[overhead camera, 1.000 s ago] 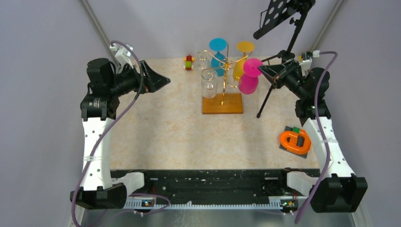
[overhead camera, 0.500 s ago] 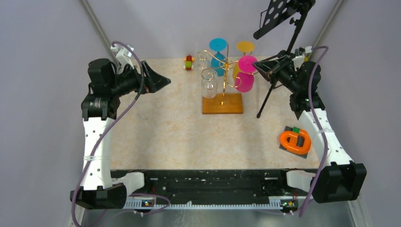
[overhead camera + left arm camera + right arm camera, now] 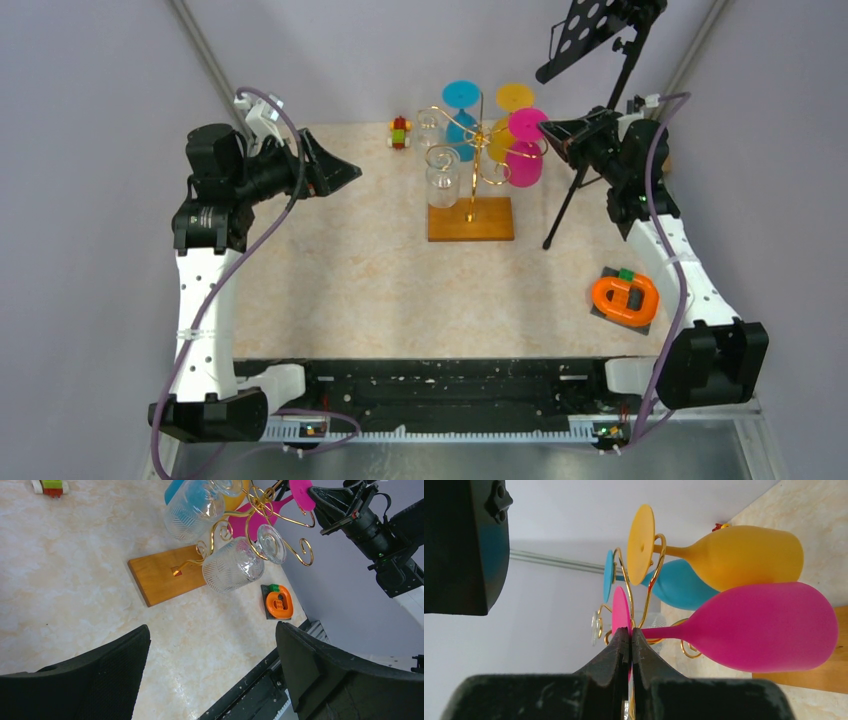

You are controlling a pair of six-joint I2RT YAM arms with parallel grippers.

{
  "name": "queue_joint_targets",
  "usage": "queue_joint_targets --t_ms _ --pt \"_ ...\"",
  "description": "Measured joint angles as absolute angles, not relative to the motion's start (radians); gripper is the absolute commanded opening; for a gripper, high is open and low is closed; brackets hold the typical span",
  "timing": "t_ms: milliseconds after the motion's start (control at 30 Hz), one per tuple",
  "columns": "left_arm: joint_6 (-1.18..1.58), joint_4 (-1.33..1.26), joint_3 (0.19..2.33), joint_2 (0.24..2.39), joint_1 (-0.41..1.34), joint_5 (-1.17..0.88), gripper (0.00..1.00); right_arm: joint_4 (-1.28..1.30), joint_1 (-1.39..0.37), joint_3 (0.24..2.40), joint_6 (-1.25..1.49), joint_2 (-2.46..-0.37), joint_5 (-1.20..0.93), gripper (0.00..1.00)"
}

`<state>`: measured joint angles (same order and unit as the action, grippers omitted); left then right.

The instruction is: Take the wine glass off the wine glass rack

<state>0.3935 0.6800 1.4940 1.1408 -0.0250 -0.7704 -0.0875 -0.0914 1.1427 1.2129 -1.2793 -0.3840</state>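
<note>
The pink wine glass hangs at the right side of the wine glass rack, in the upper middle of the top view. Its round foot is uppermost and its bowl is below, so it is upside down, with the open mouth toward the table. Its long axis runs nearly up and down in that frame. In the right wrist view, the same glass lies across the picture, foot at the left and bowl at the right.

The stem seems to sit among the gold scroll arms, so I judge that the glass is on the rack. I cannot tell if it is still a little lifted. The reach and the grip look done. What is left is to let go of the foot and leave the glass on the rack.

The right gripper has its jaws pressed together on the thin edge of the pink foot, as far as I can see.

A yellow glass, a blue glass and a clear glass hang close around it.

The left gripper hovers at the left of the table, well apart, with jaws spread wide and nothing between them.
</note>
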Motion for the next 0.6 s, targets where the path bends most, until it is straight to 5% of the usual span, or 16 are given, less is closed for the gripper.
queue_joint_targets --t_ms 600 --pt "0.399 0.669 1.478 1.13 -0.019 -0.794 0.99 -0.038 -0.091 1.045 1.287 -1.038 -0.149 0.0"
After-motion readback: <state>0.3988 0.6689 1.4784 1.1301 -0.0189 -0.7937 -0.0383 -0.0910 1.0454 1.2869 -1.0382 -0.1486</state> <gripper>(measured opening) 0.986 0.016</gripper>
